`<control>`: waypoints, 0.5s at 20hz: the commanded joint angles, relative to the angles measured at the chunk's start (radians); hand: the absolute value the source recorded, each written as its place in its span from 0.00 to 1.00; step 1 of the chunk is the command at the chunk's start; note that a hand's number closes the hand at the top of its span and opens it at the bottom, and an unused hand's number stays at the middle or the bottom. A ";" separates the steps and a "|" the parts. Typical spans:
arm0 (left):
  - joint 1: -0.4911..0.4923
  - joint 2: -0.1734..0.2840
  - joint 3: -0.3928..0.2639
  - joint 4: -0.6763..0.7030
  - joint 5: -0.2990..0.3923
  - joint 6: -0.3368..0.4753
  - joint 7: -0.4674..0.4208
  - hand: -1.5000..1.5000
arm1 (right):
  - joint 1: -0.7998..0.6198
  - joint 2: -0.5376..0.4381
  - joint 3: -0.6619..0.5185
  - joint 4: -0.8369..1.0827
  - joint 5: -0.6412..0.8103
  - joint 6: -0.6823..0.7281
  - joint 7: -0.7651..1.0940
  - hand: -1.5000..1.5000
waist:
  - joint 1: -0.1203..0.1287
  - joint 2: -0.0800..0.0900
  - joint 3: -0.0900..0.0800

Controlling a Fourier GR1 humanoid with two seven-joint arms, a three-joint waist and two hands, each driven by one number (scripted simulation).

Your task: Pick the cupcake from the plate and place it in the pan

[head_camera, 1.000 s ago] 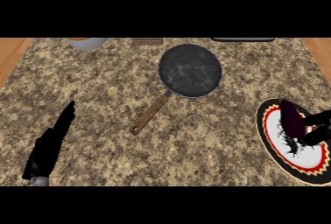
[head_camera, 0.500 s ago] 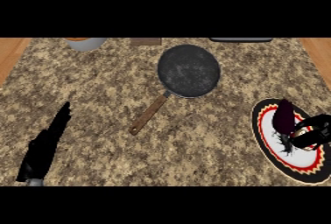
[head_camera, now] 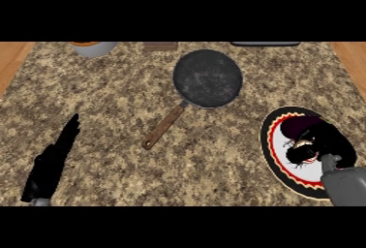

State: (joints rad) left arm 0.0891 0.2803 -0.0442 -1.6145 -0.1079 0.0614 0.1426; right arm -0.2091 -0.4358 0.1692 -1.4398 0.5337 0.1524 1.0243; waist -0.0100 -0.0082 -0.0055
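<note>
So the right robot hand (head_camera: 322, 143) curls over the plate (head_camera: 275, 160) at lower right, cupcake partly hidden; pan (head_camera: 208, 77) holds nothing yet.

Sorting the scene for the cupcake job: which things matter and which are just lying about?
Job: plate, pan, right hand over the plate; the cupcake is partly hidden under it.
Lying about: bowl, dark tray, brown block, resting left hand.
</note>
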 commanded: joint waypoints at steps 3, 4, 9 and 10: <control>0.020 -0.003 0.002 -0.004 -0.013 0.008 -0.014 0.50 | -0.061 -0.067 0.075 -0.181 0.290 -0.152 0.052 1.00 | 0.007 -0.003 0.003; 0.023 -0.023 -0.026 0.010 -0.021 0.006 -0.006 0.50 | -0.067 -0.084 0.088 -0.179 0.336 -0.180 -0.004 1.00 | 0.007 0.001 0.004; -0.007 -0.004 -0.001 0.021 -0.022 -0.006 -0.026 0.50 | -0.200 -0.085 0.122 -0.259 0.454 -0.143 -0.005 1.00 | 0.018 0.007 0.005; -0.028 0.007 0.016 0.012 0.003 -0.024 -0.007 0.50 | -0.280 -0.028 0.155 -0.250 0.491 -0.110 0.066 1.00 | 0.026 0.008 0.004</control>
State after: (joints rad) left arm 0.0851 0.2803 -0.0420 -1.6070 -0.1149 0.0513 0.1334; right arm -0.3621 -0.5001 0.2775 -1.6693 0.9205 0.0260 1.0203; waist 0.0034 -0.0049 -0.0019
